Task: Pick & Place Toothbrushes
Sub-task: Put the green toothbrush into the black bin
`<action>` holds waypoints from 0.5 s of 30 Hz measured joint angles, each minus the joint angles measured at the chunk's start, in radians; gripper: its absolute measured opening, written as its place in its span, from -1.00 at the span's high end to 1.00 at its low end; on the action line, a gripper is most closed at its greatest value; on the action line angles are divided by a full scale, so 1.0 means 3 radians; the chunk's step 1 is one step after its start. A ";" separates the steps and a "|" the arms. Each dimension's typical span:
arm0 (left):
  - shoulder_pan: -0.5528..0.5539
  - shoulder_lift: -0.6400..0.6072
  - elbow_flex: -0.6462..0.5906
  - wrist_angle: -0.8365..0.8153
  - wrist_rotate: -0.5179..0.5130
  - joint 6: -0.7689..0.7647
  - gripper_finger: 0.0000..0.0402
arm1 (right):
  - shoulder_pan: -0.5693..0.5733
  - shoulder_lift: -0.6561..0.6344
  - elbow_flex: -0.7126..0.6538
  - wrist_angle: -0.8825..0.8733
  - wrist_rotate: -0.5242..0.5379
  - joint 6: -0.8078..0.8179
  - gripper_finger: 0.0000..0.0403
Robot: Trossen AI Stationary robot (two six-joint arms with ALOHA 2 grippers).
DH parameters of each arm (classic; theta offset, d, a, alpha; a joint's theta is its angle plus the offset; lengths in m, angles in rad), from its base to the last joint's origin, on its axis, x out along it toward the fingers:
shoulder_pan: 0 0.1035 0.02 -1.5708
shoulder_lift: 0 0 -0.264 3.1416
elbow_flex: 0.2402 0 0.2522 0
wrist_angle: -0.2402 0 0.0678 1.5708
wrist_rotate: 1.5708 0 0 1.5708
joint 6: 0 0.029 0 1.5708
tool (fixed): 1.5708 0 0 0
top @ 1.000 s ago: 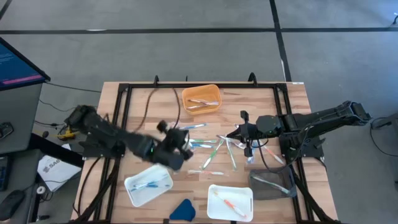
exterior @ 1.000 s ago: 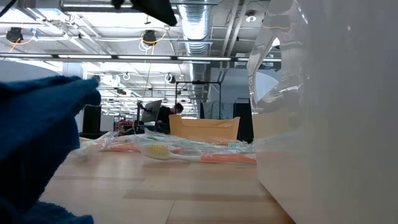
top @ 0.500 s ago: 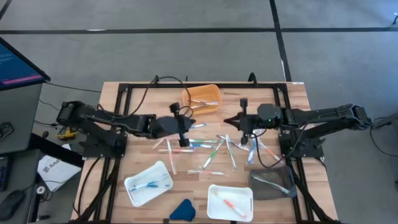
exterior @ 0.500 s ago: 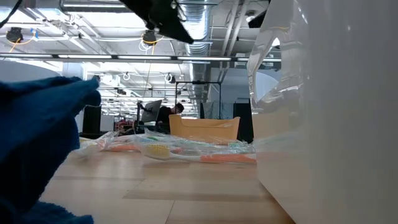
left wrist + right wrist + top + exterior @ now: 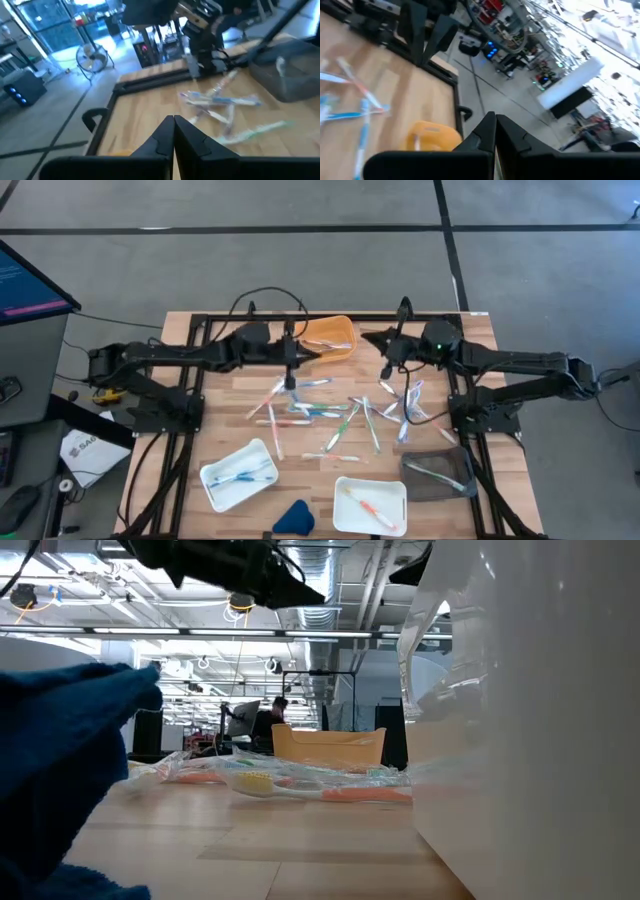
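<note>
The toothbrushes [image 5: 335, 415] lie scattered in a loose heap on the middle of the table [image 5: 470, 330], just below and between the two grippers as the overhead camera shows them, with none lifted. A few have already been sorted: some blue ones sit in the white tray [image 5: 212, 480], an orange one in the second white tray [image 5: 345, 490], a pale one in the dark tray [image 5: 410, 475], and a couple in the orange tray [image 5: 335, 330]. That reads like sorting by colour, though it is only a guess from how they lie.

The left gripper [image 5: 310, 356] hangs clenched and empty beside the orange tray, with the heap just past its tip on the near side. Its wrist camera shows the two fingers [image 5: 160, 137] pressed together with nothing between them. The right gripper [image 5: 372, 340] is likewise pinched shut on nothing, just across the orange tray from the left one, the heap a little nearer the trays than its tip; its own fingers [image 5: 480, 132] meet in a closed point.

Both arms are raised off the wood – likely between picks, since shut fingers cannot take a brush. A small blue wedge [image 5: 293, 518] sits at the table's near edge, well away from either gripper
</note>
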 joint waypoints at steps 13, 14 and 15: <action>0.0403 0.0576 -0.0018 0.0839 0.0122 0.0019 1.00 | -0.0815 0.0167 0.0000 0.0072 -0.0054 0.0524 0.99; 0.0403 0.0652 -0.0018 0.0951 0.0122 0.0021 1.00 | -0.0860 0.0219 0.0001 0.0075 -0.0054 0.0584 0.99; 0.0403 0.0723 -0.0018 0.1060 0.0123 0.0033 1.00 | -0.0898 0.0269 0.0001 0.0066 -0.0054 0.0631 0.99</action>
